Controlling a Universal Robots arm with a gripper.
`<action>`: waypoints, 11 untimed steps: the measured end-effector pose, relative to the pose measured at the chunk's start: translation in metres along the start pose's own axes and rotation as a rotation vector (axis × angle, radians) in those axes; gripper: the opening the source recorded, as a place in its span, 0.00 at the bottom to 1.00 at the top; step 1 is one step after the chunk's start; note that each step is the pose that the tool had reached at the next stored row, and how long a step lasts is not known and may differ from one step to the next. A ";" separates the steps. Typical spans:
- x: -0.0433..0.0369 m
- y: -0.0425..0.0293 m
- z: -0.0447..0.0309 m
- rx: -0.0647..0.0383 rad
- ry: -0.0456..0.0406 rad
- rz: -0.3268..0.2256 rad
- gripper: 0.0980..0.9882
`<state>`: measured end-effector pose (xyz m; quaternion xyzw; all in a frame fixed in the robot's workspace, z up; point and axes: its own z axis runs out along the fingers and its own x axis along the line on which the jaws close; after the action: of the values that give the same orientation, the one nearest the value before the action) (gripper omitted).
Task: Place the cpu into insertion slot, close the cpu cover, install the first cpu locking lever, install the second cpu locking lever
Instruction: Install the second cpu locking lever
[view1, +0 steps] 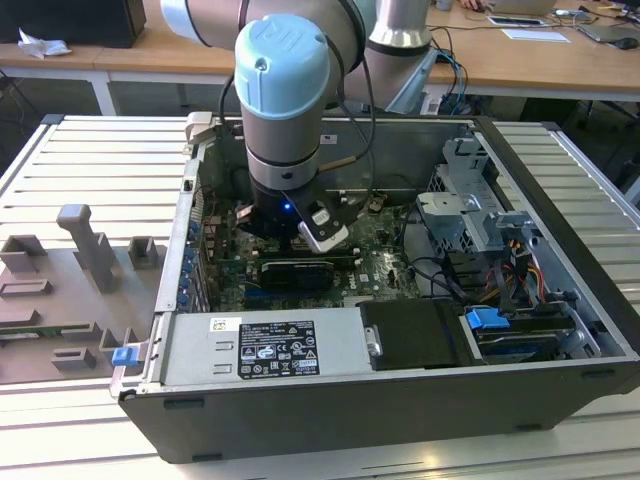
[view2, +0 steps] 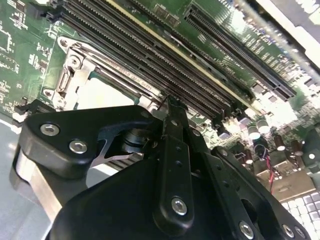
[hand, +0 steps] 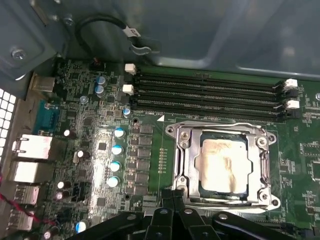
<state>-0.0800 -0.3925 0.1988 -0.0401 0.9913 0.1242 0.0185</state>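
Tool | black fingers drawn narrow, holding nothing, poised at socket edge | pale silver-beige square cpu seated beneath thin silver cpu cover | judgement: press levers squarely, avoid chip face.

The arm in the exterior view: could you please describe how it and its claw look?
The arm has grey tube sections and light blue round joint caps, with a black cable running alongside. A small blue light glows near the wrist. The claw is black, built from bolted link bars with silver screw heads.
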 end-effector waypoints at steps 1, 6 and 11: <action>0.0001 -0.0002 0.0005 -0.004 -0.0002 0.000 0.01; 0.0016 -0.0005 0.0020 -0.023 -0.0016 0.001 0.01; 0.0013 0.0015 -0.0059 -0.023 -0.0015 0.001 0.01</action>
<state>-0.0816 -0.3926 0.2048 -0.0399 0.9898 0.1354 0.0187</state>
